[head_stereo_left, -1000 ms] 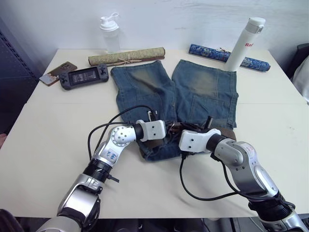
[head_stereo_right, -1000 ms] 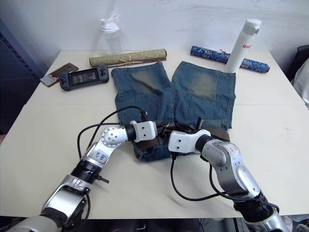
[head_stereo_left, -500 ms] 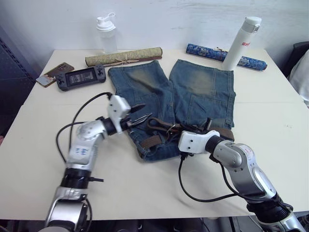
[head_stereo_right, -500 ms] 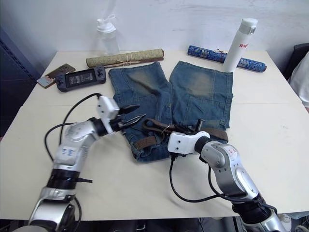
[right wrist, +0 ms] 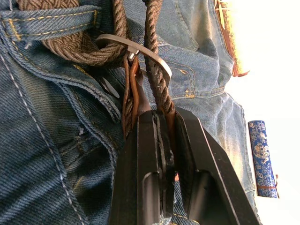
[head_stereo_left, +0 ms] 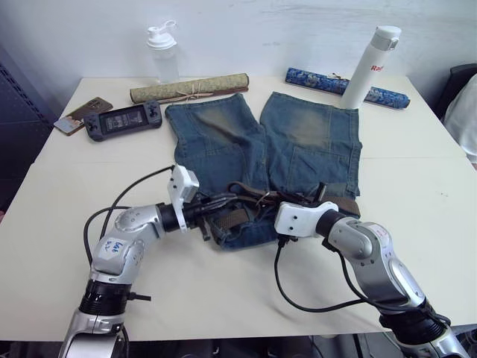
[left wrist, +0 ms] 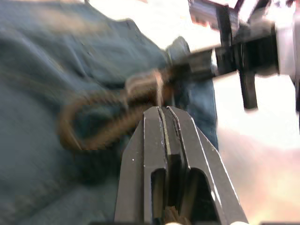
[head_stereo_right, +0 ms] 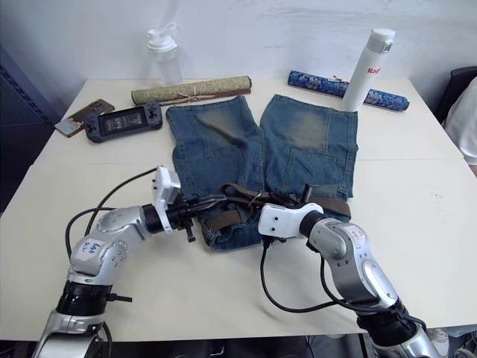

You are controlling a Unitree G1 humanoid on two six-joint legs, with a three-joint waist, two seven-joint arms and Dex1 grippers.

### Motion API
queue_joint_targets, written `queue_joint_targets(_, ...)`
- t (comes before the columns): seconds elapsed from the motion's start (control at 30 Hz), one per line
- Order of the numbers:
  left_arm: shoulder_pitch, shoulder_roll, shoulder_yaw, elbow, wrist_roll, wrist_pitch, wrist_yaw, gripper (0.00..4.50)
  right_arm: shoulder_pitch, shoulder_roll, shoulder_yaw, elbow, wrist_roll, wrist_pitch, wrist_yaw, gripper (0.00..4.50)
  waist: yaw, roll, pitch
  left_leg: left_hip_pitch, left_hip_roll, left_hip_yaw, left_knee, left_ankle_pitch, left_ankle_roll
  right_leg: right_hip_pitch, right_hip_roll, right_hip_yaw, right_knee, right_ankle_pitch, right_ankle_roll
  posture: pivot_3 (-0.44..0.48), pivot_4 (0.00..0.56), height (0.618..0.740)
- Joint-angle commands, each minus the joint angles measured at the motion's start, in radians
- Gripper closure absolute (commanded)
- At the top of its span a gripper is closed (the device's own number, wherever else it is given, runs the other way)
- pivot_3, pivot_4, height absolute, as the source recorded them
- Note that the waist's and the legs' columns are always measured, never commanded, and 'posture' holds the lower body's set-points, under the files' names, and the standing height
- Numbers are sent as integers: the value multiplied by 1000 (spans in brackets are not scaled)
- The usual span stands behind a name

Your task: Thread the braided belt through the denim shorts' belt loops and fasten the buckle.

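Even, bright light falls on the table (head_stereo_left: 67, 224) with soft shadows, while the left wrist view is motion-blurred and overexposed beyond the left gripper (left wrist: 163, 110).

Between the fingers of my right gripper (right wrist: 161, 117) sits a smooth brown leather end, passed through the thin silver metal buckle (right wrist: 136, 49), which has a dull brushed sheen. The olive-brown braided belt (right wrist: 70, 49) beyond my fingertips is coarse woven cord, rough and matt. Around it, the faded blue denim shorts (right wrist: 42, 154) are heavy twill cloth with yellow stitching and a narrow denim belt loop (right wrist: 51, 23). My gripper's fingers (right wrist: 145, 159) are smooth black plastic, slightly glossy. The pale counter (head_stereo_left: 417, 171) to my right gripper's side is smooth and matt.
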Motion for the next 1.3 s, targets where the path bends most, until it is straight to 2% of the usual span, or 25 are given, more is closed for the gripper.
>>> queue_joint_targets(0.03,20,37,-57,8,84,-62,-16,4450,-2,-1,-25,-30,5,-3,-14,4500,1,0,0,0,0,0,0,0,0,0,0,0,0,0,0,0,150,717)
queue_joint_targets(0.2,13,86,-163,79,240,-128,-4,4450,-5,2,-34,-36,10,4,-16,4500,1,0,0,1,0,0,-1,0,0,0,-1,1,-1,0,0,0,150,717)
queue_joint_targets(0.37,13,102,-219,152,304,-167,-24,4450,1,-2,-86,-44,51,4,-27,4500,1,1,-1,4,0,1,-3,0,0,3,-1,1,-3,0,0,0,150,717)
queue_joint_targets(0.7,74,157,-207,223,322,-274,-69,4450,160,-190,-387,-61,198,-199,-41,4500,-3,6,-3,10,0,2,-7,-1,0,8,-2,1,-9,0,0,0,150,717)
queue_joint_targets(0.8,82,179,-200,232,322,-298,-82,4450,255,-279,-493,48,168,-221,-49,4500,-1,6,-4,17,2,4,-9,-2,-1,13,-3,2,-11,0,-1,0,150,717)
queue_joint_targets(0.9,88,202,-190,245,320,-323,-95,4450,323,-345,-547,161,114,-198,-82,4500,-1,9,-5,21,3,4,-9,-4,-1,19,-3,2,-15,-1,-1,0,150,717)
queue_joint_targets(1.1,92,238,-160,291,325,-369,-110,4450,336,-362,-525,232,76,-160,-143,4500,1,17,-10,24,4,1,-9,-8,-1,24,-7,5,-17,-1,-1,0,150,717)
queue_joint_targets(1.3,93,226,-143,275,311,-368,-101,4450,314,-313,-450,184,114,-204,-150,4500,9,17,-10,23,1,-1,-8,-8,1,24,-10,4,-18,-1,-1,0,150,717)
